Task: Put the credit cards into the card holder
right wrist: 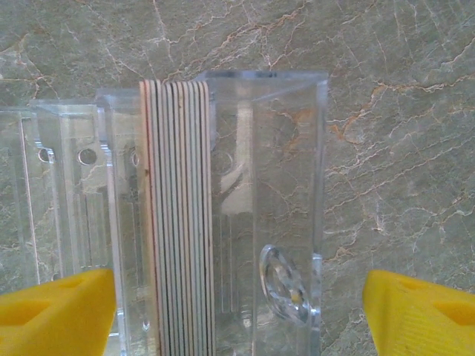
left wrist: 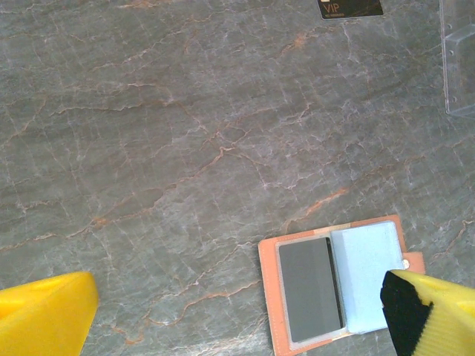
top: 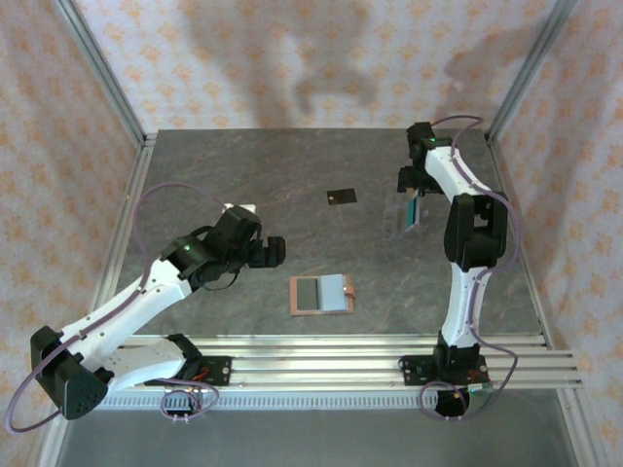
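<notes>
Open on the worktop (top: 195, 175) near centre: salmon card holder (top: 321, 294), dark grey in one pocket, pale in the other. At 12 o'clock from it, well apart: black card (top: 341, 197), flat, with pale lettering in the left wrist view. At 2 o'clock from the holder: clear box (right wrist: 286, 185), with a stack of cards (right wrist: 178, 222) upright on edge inside, against one inner wall. Over that box: right pincer (right wrist: 239, 304), yellow fingertips spread wide to either side, pinching nothing. At 10 o'clock from the holder: left pincer (top: 275, 251), likewise spread wide and empty, holder partly behind one fingertip in its wrist view.
</notes>
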Available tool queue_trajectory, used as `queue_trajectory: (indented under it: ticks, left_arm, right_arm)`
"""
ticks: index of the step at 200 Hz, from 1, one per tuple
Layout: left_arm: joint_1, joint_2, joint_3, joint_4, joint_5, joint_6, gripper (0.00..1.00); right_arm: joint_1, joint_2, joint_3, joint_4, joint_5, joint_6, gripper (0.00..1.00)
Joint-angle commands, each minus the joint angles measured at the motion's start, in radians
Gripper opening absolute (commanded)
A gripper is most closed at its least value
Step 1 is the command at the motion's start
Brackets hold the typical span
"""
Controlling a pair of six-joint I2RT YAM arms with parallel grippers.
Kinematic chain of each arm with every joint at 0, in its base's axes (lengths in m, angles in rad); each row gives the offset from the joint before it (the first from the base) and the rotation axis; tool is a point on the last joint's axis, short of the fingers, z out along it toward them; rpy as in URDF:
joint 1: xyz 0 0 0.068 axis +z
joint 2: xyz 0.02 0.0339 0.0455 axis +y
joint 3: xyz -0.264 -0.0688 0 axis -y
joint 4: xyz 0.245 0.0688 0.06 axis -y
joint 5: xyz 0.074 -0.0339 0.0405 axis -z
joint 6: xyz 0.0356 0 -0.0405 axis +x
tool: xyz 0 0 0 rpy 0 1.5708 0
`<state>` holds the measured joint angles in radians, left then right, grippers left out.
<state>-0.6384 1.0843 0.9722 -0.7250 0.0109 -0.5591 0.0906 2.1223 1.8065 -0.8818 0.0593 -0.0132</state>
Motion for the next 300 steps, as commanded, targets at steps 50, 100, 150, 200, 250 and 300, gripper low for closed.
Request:
queue_trajectory:
  ticks: [50, 100, 150, 200, 250, 300]
  left_arm:
    - [0.01, 0.002, -0.005, 0.001, -0.002, -0.002, 0.99]
    - [0.009, 0.013, -0.007, 0.008, 0.002, -0.002, 0.99]
    - [0.009, 0.028, -0.007, 0.019, 0.01, 0.001, 0.99]
    - [0.009, 0.054, 0.007, 0.021, 0.02, 0.007, 0.99]
    - [0.009, 0.058, 0.005, 0.021, 0.017, 0.007, 0.99]
    - [0.009, 0.068, 0.01, 0.022, 0.02, 0.007, 0.99]
  right_arm:
    - [-0.009, -0.056, -0.025, 0.006, 0.025, 0.0, 0.87]
    - [-0.053, -0.109, -0.067, 0.057, -0.179, 0.04, 0.87]
    - [-0.064, -0.091, -0.057, 0.047, -0.138, 0.033, 0.86]
    - [-0.068, -0.054, -0.065, 0.062, -0.109, 0.028, 0.84]
    - [-0.077, -0.048, -0.085, 0.084, -0.13, 0.041, 0.81]
    - [-0.077, -0.089, -0.088, 0.09, -0.103, 0.043, 0.77]
